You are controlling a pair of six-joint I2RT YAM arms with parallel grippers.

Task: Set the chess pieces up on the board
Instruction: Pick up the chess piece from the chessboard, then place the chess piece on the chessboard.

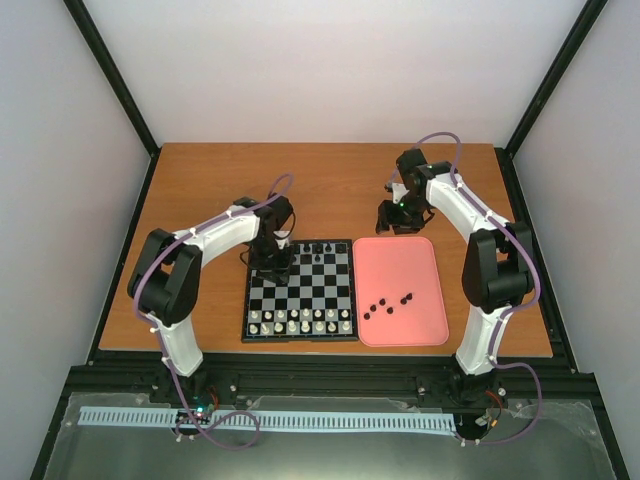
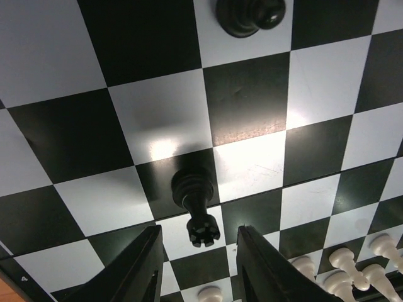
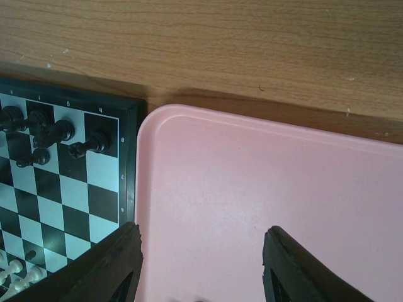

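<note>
The board (image 1: 305, 290) lies left of centre, with white pieces (image 1: 300, 322) along its near rows and a few black chess pieces (image 1: 318, 250) in the far rows. My left gripper (image 1: 272, 262) hangs over the board's far-left corner. In the left wrist view it (image 2: 198, 236) is open, and a black crowned piece (image 2: 195, 207) stands on a dark square between the fingers, touching neither. Another black piece (image 2: 249, 12) stands further off. Several black pieces (image 1: 388, 303) lie in the pink tray (image 1: 400, 265). My right gripper (image 1: 400, 218) is open and empty over the tray's far end (image 3: 252, 182).
White pieces (image 2: 343, 264) crowd the squares beside the left gripper's right finger. The board's edge (image 3: 129, 157) sits close against the tray's left rim. Bare wooden table (image 3: 252, 44) lies beyond both. Black frame posts rise at the table's back corners.
</note>
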